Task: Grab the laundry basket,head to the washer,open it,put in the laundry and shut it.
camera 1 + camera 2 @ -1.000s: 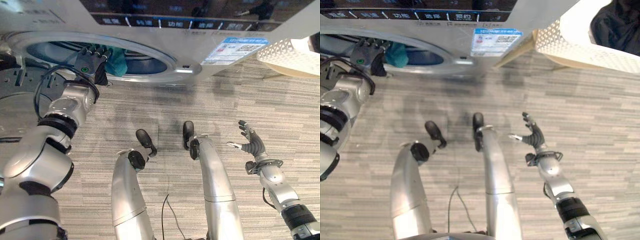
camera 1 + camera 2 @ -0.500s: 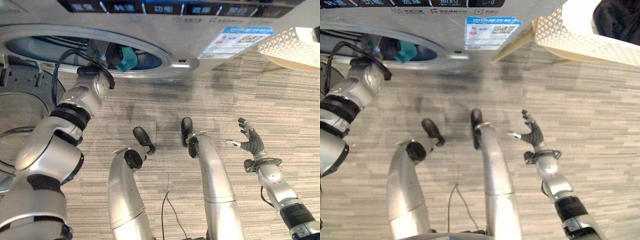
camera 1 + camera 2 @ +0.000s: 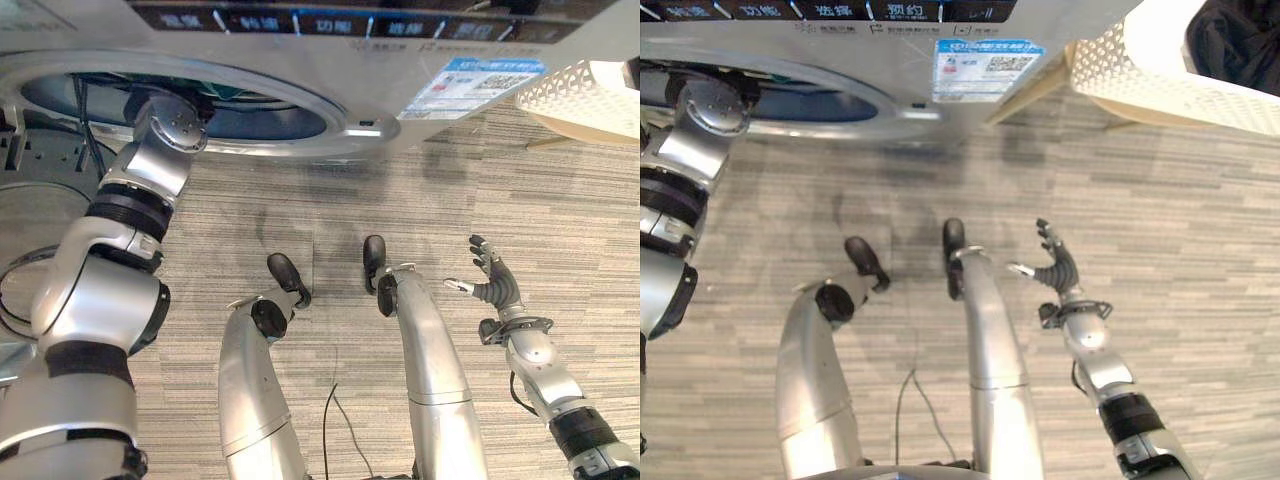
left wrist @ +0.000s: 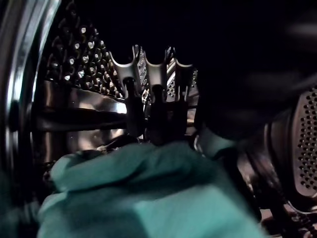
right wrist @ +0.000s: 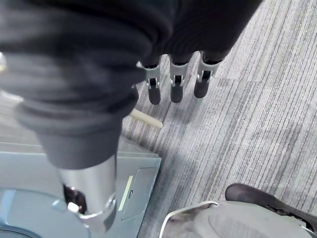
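Note:
The washer [image 3: 330, 70] stands in front of me with its round opening [image 3: 280, 122] uncovered. My left arm reaches through that opening into the drum. In the left wrist view my left hand [image 4: 157, 111] is inside the perforated steel drum [image 4: 79, 69], fingers curled down onto a bunched teal cloth [image 4: 143, 193] that lies under them. My right hand [image 3: 490, 285] hangs open over the carpet at the right, holding nothing. The white perforated laundry basket [image 3: 1160, 85] stands at the upper right with dark clothing [image 3: 1240, 40] in it.
The washer's open door [image 3: 30, 230] lies swung out at the left beside my left arm. Grey striped carpet [image 3: 560, 200] spreads between the washer and the basket. A control panel [image 3: 380, 25] runs along the washer's top.
My left arm has pushed deeper into the drum, carrying the teal cloth past the opening's rim. The right hand has barely shifted.

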Available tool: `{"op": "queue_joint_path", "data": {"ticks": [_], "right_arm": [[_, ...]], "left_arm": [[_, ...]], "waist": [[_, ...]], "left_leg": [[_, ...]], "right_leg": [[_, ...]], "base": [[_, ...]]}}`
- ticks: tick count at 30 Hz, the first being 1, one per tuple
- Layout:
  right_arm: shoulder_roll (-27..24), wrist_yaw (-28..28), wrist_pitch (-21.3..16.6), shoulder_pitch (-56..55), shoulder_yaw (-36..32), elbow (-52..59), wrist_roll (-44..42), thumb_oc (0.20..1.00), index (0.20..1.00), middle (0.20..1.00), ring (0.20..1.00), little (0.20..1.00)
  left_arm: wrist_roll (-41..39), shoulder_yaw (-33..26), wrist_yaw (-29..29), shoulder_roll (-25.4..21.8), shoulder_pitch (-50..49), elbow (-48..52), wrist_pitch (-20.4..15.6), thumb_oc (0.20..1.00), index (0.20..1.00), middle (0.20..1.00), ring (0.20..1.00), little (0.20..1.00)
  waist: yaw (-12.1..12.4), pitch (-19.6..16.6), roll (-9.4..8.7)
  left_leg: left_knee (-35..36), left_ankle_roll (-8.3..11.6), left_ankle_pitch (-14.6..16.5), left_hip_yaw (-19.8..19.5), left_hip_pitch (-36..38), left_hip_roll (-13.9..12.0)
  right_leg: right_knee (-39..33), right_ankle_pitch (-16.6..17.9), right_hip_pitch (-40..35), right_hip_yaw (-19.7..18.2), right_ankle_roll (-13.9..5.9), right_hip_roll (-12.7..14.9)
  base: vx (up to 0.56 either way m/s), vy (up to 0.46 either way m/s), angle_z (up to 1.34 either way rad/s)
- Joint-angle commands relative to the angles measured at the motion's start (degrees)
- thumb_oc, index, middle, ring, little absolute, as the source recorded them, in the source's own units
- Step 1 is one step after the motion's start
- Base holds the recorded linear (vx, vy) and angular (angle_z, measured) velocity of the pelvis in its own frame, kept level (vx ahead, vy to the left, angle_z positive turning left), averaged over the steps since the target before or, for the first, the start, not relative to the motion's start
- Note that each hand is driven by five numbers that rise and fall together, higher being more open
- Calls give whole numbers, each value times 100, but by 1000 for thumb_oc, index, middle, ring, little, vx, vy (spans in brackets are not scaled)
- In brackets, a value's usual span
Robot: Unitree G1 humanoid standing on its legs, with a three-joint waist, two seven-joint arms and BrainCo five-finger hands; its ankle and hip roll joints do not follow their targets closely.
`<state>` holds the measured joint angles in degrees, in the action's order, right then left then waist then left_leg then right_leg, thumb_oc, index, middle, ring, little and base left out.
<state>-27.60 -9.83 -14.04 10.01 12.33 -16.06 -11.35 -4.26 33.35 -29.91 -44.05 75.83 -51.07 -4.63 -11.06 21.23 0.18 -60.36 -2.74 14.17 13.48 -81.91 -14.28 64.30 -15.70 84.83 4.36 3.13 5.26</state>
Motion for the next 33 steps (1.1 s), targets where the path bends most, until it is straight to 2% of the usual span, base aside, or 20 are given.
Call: {"op": "queue_joint_path", "data": {"ticks": [1, 4, 6, 7, 10, 11, 13, 15, 16, 18, 20, 21, 23, 25, 26, 28, 29, 30, 31, 33], "right_arm": [[-179, -29, -218, -230, 91, 385, -17, 1000, 1000, 1000, 1000, 1000], [-151, -26, -158, -260, 40, 333, 100, 1000, 1000, 1000, 1000, 1000], [-152, -33, -139, -278, 38, 311, 139, 1000, 1000, 1000, 1000, 1000], [-98, -60, -105, -294, 5, 250, 187, 1000, 1000, 1000, 1000, 1000], [-9, -110, -52, -369, -36, 176, 229, 1000, 1000, 1000, 1000, 1000], [110, -130, 33, -415, -87, 85, 326, 1000, 1000, 1000, 1000, 1000], [122, -139, 89, -452, -98, 29, 383, 1000, 1000, 1000, 1000, 1000], [179, -140, 165, -533, -190, -93, 451, 1000, 1000, 1000, 1000, 1000], [188, -104, 248, -638, -266, -216, 546, 1000, 1000, 1000, 1000, 1000], [185, -96, 305, -685, -299, -311, 614, 1000, 1000, 1000, 1000, 1000], [190, -38, 349, -817, -311, -447, 724, 1000, 1000, 1000, 1000, 1000], [191, 19, 415, -957, -319, -594, 898, 1000, 1000, 1000, 1000, 1000], [211, 35, 445, -1040, -320, -715, 962, 1000, 1000, 1000, 1000, 1000], [247, 108, 479, -1107, -293, -928, 1068, 1000, 1000, 1000, 1000, 1000], [253, 170, 515, -1233, -315, -1098, 1180, 1000, 1000, 1000, 1000, 1000], [259, 215, 504, -1328, -331, -1184, 1198, 1000, 1000, 1000, 1000, 1000], [260, 215, 505, -1326, -331, -1185, 1198, 1000, 1000, 1000, 1000, 1000], [276, 250, 481, -1320, -345, -1319, 1193, 1000, 1000, 1000, 1000, 1000], [281, 255, 478, -1309, -349, -1387, 1212, 1000, 1000, 1000, 1000, 1000], [311, 281, 503, -1329, -370, -1497, 1292, 1000, 1000, 1000, 1000, 1000]], "left_arm": [[228, -124, 12, -162, -12, -38, -188, 1000, 1000, 1000, 1000, 1000], [507, -157, 431, -19, -642, 127, -201, 1000, 1000, 1000, 1000, 1000], [543, -208, 474, 43, -806, 173, -205, 1000, 1000, 1000, 1000, 1000], [466, -431, 616, 264, -1298, 387, -253, 1000, 1000, 1000, 1000, 1000], [400, -849, 754, 522, -2189, 904, -301, 1000, 1000, 1000, 1000, 1000], [282, -1194, 942, 904, -3099, 1271, -383, 1000, 1000, 1000, 1000, 1000], [230, -1372, 1061, 1047, -3515, 1413, -396, 1000, 1000, 1000, 1000, 1000], [154, -1571, 1315, 1350, -4363, 1671, -463, 1000, 1000, 1000, 1000, 1000], [115, -1723, 1516, 1523, -5096, 1946, -489, 1000, 1000, 1000, 1000, 1000], [33, -1825, 1629, 1643, -5469, 1949, -490, 1000, 1000, 1000, 1000, 1000], [24, -1935, 1838, 1750, -6134, 2014, -494, 1000, 1000, 1000, 1000, 1000], [-32, -2029, 2049, 1893, -6666, 1957, -460, 1000, 1000, 1000, 1000, 1000], [-39, -2094, 2094, 1974, -6910, 1871, -447, 1000, 1000, 1000, 1000, 1000], [-73, -2185, 2194, 2094, -7281, 1730, -416, 1000, 1000, 1000, 1000, 1000], [-48, -2253, 2280, 2205, -7603, 1578, -392, 1000, 1000, 1000, 1000, 1000], [-23, -2246, 2340, 2279, -7831, 1518, -388, 1000, 1000, 1000, 1000, 1000], [-23, -2247, 2340, 2277, -7829, 1518, -388, 1000, 1000, 1000, 1000, 1000], [83, -2146, 2363, 2356, -7892, 1455, -424, 1000, 1000, 1000, 1000, 1000], [157, -2082, 2393, 2376, -7902, 1411, -426, 1000, 1000, 1000, 1000, 1000], [299, -2007, 2456, 2459, -7951, 1223, -401, 1000, 1000, 1000, 1000, 1000]], "waist": [[-112, -456, 278], [-90, -581, 306], [-91, -598, 306], [-52, -645, 296], [-5, -675, 309], [69, -699, 279], [73, -692, 258], [149, -740, 226], [203, -755, 185], [236, -757, 164], [280, -740, 121], [322, -753, 88], [337, -734, 71], [357, -759, 17], [363, -827, -14], [448, -899, -55], [446, -913, -57], [532, -982, -117], [538, -1047, -142], [476, -1242, -121]], "left_leg": [[66, 277, 102, -707, 113, -91], [302, 328, 35, -649, 393, -80], [359, 336, 20, -623, 485, -75], [544, 375, -27, -596, 714, -45], [880, 422, -98, -558, 1190, -49], [1213, 452, -151, -506, 1677, -43], [1419, 466, -189, -469, 1974, -18], [1904, 520, -302, -388, 2587, 37], [2361, 548, -411, -312, 3206, 108], [2625, 575, -488, -273, 3558, 150], [3172, 607, -632, -194, 4332, 236], [3608, 620, -751, -163, 4967, 323], [3871, 619, -818, -152, 5345, 404], [4293, 561, -1044, -68, 5928, 503], [4626, 588, -1097, -49, 6534, 598], [4927, 600, -1137, -318, 6971, 789], [4942, 598, -1158, -318, 6956, 793], [5148, 635, -1141, -958, 7211, 1162], [5287, 642, -1141, -1178, 7327, 1287], [5693, 572, -1087, -1184, 7721, 1313]], "right_leg": [[-840, 358, -327, -181, -545, -121], [-996, 347, -600, -147, -553, -106], [-1047, 349, -688, -133, -555, -99], [-1175, 344, -909, -100, -550, -85], [-1432, 370, -1353, -78, -548, -17], [-1690, 385, -1786, -57, -548, 43], [-1858, 417, -2044, -59, -553, 62], [-2235, 464, -2591, -1, -578, 87], [-2624, 521, -3164, 59, -598, 83], [-2837, 546, -3489, 100, -616, 79], [-3305, 613, -4204, 142, -633, 39], [-3709, 656, -4830, 196, -651, 15], [-3940, 691, -5188, 186, -658, -20], [-4436, 920, -5790, 208, -638, -54], [-4836, 1004, -6409, 151, -678, -108], [-5128, 1073, -6864, 66, -706, -185], [-5143, 1091, -6850, 67, -705, -183], [-5462, 1142, -7264, -44, -749, -262], [-5630, 1199, -7431, -103, -786, -285], [-5900, 1297, -7663, -310, -857, -372]], "base": [[0, 0, 0], [0, 0, 0], [-13, -5, 4], [-11, -20, 4], [-18, -19, 4], [-40, -37, 10], [-29, -18, 11], [-7, -28, 16], [16, -36, 9], [20, -37, 14], [72, -43, 11], [91, -28, 6], [75, -28, 11], [65, -11, 5], [126, 20, -3], [160, 34, -17], [143, 50, -32], [144, 51, -55], [205, 77, -73], [183, 80, -65]]}}
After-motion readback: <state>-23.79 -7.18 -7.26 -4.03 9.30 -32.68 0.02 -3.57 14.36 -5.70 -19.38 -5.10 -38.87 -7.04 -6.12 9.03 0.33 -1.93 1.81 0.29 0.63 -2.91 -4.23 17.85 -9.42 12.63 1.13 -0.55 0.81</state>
